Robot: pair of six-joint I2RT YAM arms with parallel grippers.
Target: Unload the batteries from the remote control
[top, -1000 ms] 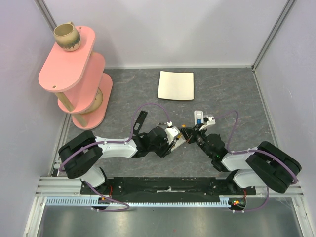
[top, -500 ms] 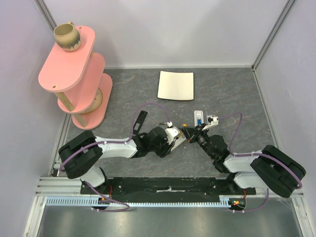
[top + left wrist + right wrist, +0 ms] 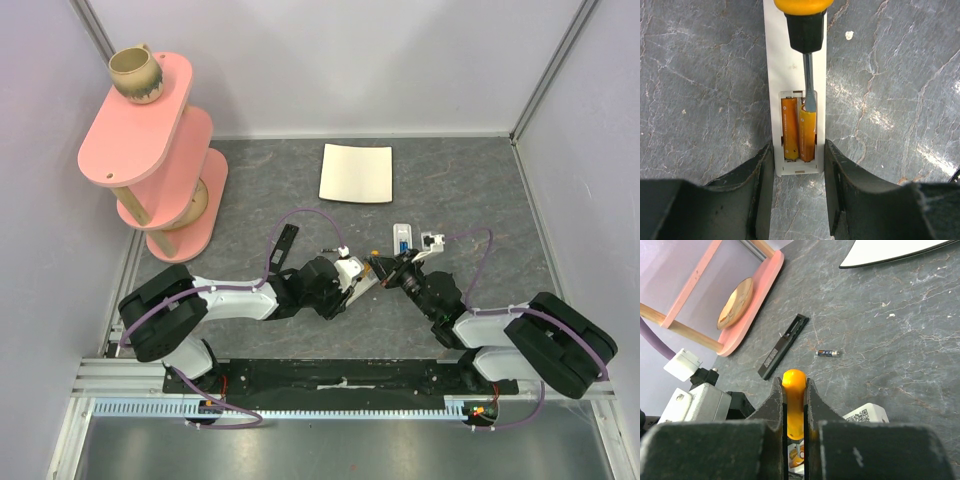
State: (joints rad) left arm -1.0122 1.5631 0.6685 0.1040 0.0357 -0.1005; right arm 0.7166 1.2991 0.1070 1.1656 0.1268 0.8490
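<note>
Right arm [image 3: 470, 322] has shifted slightly; right gripper [image 3: 794, 390] clamps screwdriver [image 3: 805, 25], left gripper [image 3: 797, 155] grips remote control [image 3: 790, 50] by its edges.

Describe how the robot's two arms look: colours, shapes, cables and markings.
The left arm and right arm match: bulky rounded black joint housings joined by white links, with a purple cable looping along each. The left end effector and right end effector have dark, matt, blunt fingers. No markings are legible.
</note>
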